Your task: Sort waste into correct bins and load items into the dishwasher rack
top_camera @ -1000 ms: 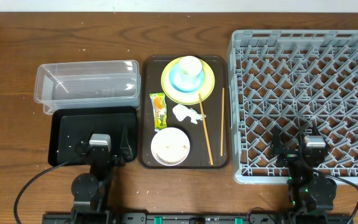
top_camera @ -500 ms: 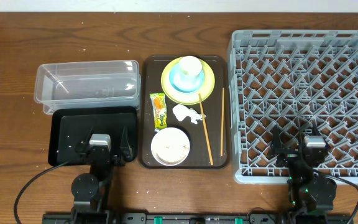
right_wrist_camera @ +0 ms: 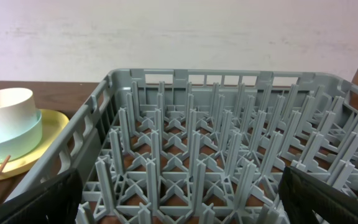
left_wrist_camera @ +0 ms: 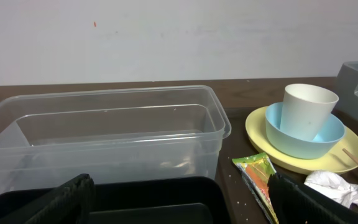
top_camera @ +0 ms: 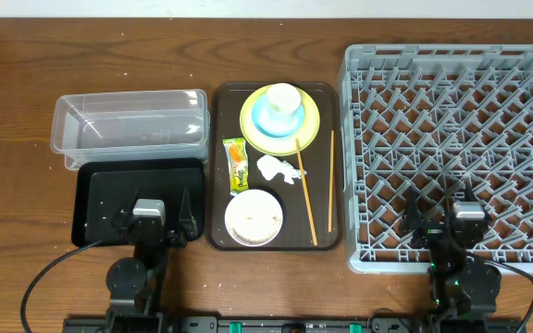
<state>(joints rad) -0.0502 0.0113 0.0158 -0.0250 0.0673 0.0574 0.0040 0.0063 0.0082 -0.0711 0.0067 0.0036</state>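
Wrapper (top_camera: 236,165) likely light, crinkly, slippery: pinch across middle. Left fingers (left_wrist_camera: 73,200), right fingers (right_wrist_camera: 39,202) wide apart, empty.

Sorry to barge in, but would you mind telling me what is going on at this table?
Nothing is being handled right now. The left hand hangs open and empty over the black tray, and the right hand hangs open over the near edge of the rack. On the brown tray sit a cup in a blue bowl on a plate, a wrapper, a tissue, a white bowl and chopsticks. The clear tub and rack hold nothing yet.
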